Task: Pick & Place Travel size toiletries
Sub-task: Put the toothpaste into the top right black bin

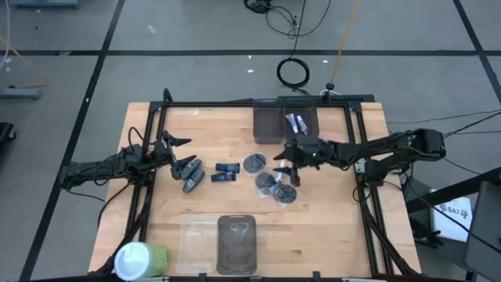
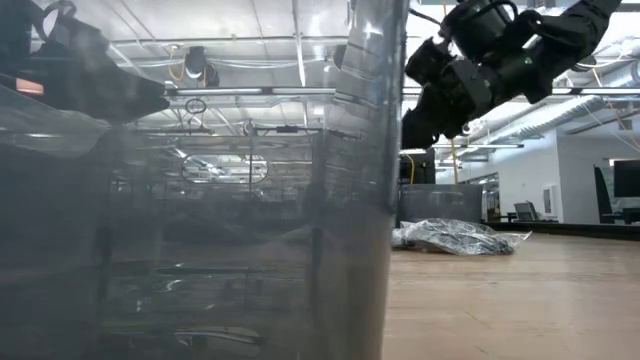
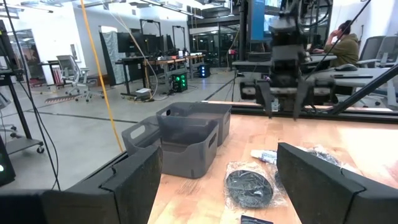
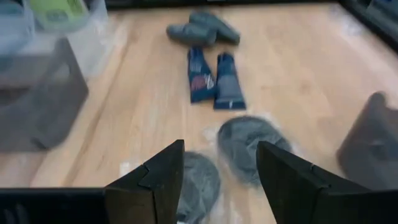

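Overhead arrangement. The right gripper (image 1: 286, 166) hangs above the middle of the wooden table (image 1: 329, 227), over a cluster of dark grey round packets (image 1: 266, 182); its fingers (image 4: 155, 180) stand apart with nothing between them. In its wrist view two of these round packets lie just beyond the fingertips, one (image 4: 252, 146) between the fingers and one (image 4: 199, 177) partly behind the nearer finger. Two dark blue packs (image 1: 226, 171) lie side by side between the round packets and the left arm, and beyond them two grey oblong bottles (image 1: 190, 174) lie touching each other.

The left gripper (image 1: 177, 153) is at the table's left side, close beside the grey bottles; its fingers (image 3: 130, 186) are spread wide and hold nothing.

At the far edge of the table stand two dark bins (image 1: 267, 124); the right-hand one holds small white tubes (image 1: 295, 122). A further white tube (image 3: 264, 155) lies on the wood near a round packet. Near the front edge lie a clear bin (image 1: 196, 243) and a dark bin (image 1: 236, 244), with a white-and-green cylinder (image 1: 139, 260) at the front left corner.
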Tool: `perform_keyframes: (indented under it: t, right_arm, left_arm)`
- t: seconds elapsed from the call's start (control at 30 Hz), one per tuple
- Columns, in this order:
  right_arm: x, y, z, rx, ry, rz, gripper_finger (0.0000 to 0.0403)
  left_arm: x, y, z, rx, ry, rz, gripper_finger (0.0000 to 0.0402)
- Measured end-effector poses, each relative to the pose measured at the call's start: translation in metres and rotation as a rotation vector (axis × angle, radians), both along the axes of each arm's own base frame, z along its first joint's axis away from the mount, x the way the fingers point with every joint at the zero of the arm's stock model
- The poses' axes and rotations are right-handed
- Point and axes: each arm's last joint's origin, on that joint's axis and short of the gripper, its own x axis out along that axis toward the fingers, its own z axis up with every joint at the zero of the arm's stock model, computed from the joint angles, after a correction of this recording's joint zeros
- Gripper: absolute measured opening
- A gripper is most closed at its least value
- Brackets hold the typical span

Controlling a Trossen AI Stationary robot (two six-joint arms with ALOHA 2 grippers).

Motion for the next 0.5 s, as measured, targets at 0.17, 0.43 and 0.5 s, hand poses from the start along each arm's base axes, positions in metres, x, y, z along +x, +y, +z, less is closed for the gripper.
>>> perform_keyframes:
  t: [0.17, 0.43, 0.5]
  right_arm:
    - [0.007, 0.003, -0.028, -0.040, 0.129, -0.062, 0.0183]
    - [0.010, 0.001, -0.063, -0.034, 0.278, -0.126, 0.0176]
    - [0.009, 0.001, -0.065, -0.026, 0.297, -0.130, 0.0176]
  left_arm:
    - [0.000, 0.000, 0.000, 0.000, 0.000, 0.000, 0.0310]
    - [0.000, 0.000, 0.000, 0.000, 0.000, 0.000, 0.0310]
    - [0.000, 0.000, 0.000, 0.000, 0.000, 0.000, 0.0310]
